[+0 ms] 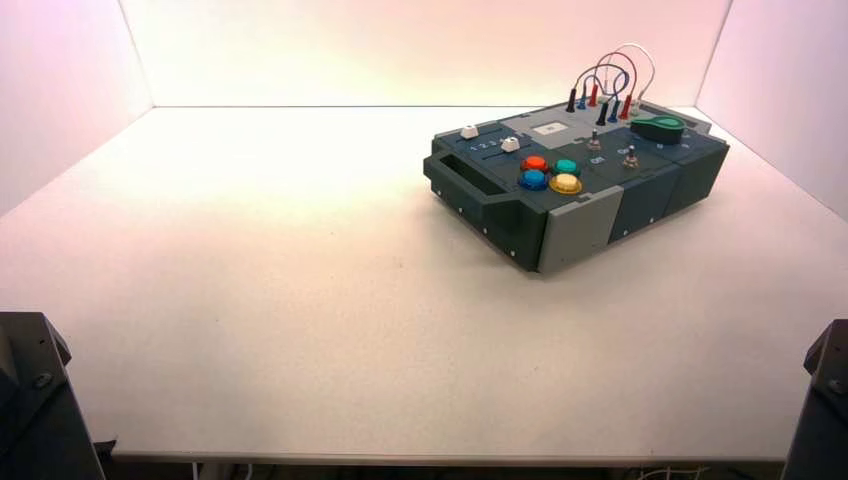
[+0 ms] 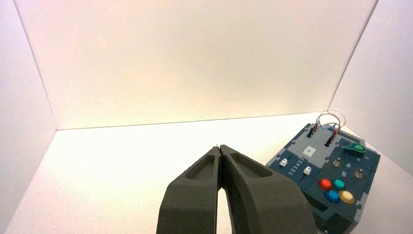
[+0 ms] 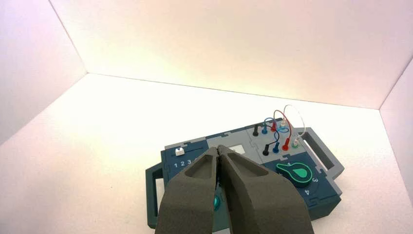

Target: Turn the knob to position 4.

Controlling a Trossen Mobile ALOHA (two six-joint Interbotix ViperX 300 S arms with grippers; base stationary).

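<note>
Seeing left gripper [image 2: 221,149] parked at my near-left, fingers pressed together, holding nothing. Box [image 1: 640,200] sits far right on table [image 1: 300,300], turned. Knob [image 1: 658,127], green, at box's far-right corner beside wires [image 1: 610,75]. Right gripper [image 3: 218,148] also closed, empty, parked at my near-right, clear of knob.

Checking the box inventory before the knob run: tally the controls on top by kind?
Push buttons: 4
Sliders: 2
Toggle switches: 2
Knob: 1
Total: 9
Both grippers, left and right, are shut and away from the box.
</note>
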